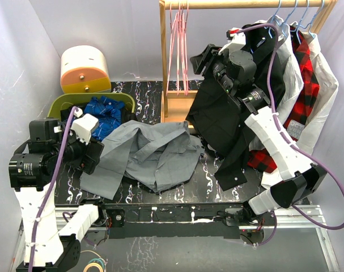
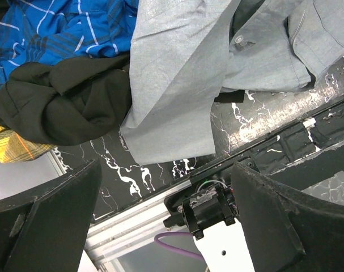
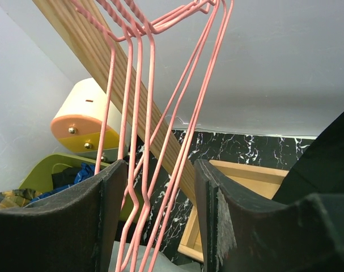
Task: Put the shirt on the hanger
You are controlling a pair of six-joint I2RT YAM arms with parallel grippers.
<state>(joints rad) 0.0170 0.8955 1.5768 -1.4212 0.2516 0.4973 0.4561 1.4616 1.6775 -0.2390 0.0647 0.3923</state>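
Note:
The grey shirt (image 1: 154, 150) lies crumpled in the middle of the black marble table (image 1: 217, 175); the left wrist view shows it too (image 2: 183, 73). Several pink hangers (image 1: 180, 45) hang from the wooden rail. My left gripper (image 1: 95, 154) is well above the shirt's left edge, open and empty (image 2: 166, 215), with its fingers (image 2: 47, 221) wide apart. My right gripper (image 1: 195, 59) is raised beside the pink hangers. In the right wrist view it is open (image 3: 160, 215), and the pink hanger wires (image 3: 154, 187) pass beyond its fingertips (image 3: 64, 226) without being clamped.
A wooden rack (image 1: 172, 107) stands at the back. A black shirt (image 1: 228, 119), a red plaid shirt (image 1: 299, 85) and a white one hang on pale blue hangers at right. A green basket (image 1: 61, 105) holds a blue garment (image 1: 106, 113). A cream and yellow drum (image 1: 84, 68) sits back left.

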